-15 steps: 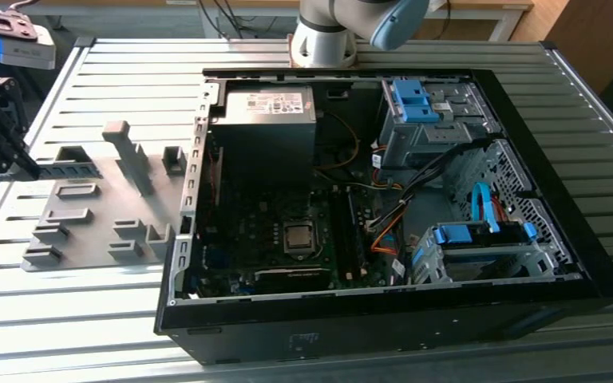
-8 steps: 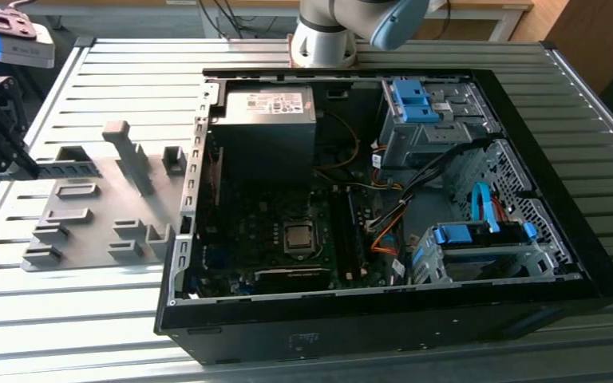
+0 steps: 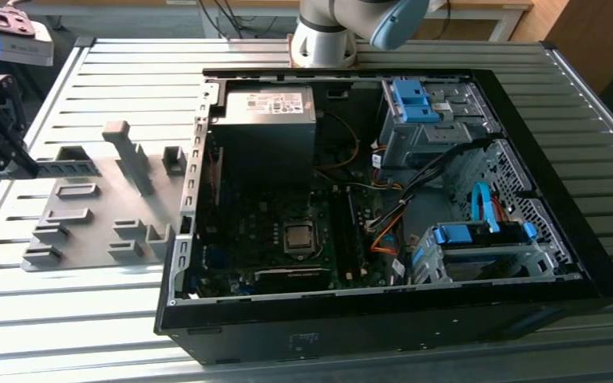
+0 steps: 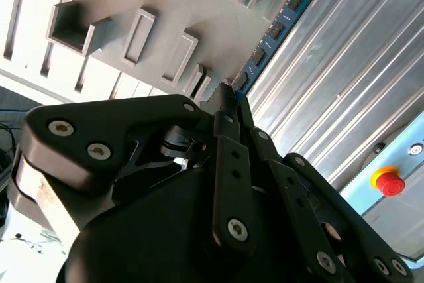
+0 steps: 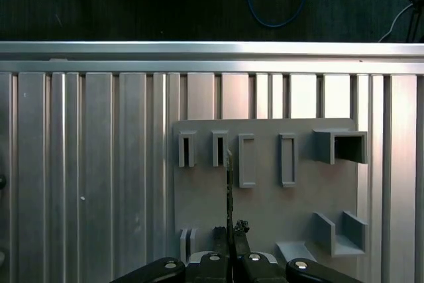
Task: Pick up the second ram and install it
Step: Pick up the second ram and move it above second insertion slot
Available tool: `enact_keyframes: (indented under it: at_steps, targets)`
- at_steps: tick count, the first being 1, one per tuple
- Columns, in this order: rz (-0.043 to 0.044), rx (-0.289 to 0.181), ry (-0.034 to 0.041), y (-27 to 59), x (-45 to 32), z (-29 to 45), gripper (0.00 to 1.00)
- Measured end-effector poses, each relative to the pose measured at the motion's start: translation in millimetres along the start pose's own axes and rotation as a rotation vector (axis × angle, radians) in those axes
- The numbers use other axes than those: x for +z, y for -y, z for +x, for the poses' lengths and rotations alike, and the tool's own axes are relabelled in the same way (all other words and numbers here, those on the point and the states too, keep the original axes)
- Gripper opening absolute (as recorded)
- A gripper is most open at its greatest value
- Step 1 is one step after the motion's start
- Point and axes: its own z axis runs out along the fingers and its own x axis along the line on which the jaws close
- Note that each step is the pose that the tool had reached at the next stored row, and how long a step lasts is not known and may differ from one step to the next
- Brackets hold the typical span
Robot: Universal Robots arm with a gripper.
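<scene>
Tool [image 4: 228,95] clamped on one end of second ram [image 4: 275,31], above grey holder block [image 5: 265,211] on counter [image 5: 99,164].

2 grey blocks [image 5: 246,161] flank ram [image 4: 278,28] in gripper [image 5: 230,230] – bare table [image 3: 104,80] around; case [image 3: 392,319] – cables [image 3: 392,215] crowd motherboard [image 3: 253,231] edge

This looks like a robotics lab work cell: a robot arm's base [image 3: 322,41] stands on a slotted aluminium bench [image 3: 93,72] carrying an opened desktop computer case [image 3: 605,279] and a grey fixture plate [image 3: 88,227]. A red emergency-stop button [image 4: 388,181] sits nearby.
</scene>
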Motion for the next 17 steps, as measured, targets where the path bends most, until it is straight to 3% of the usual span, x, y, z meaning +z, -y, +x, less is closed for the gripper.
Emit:
enact_keyframes:
  at_steps: [17]
  targets:
    - [-0.0001, 0.000, 0.0000, 0.1, -3.7, 0.0, 0.14]
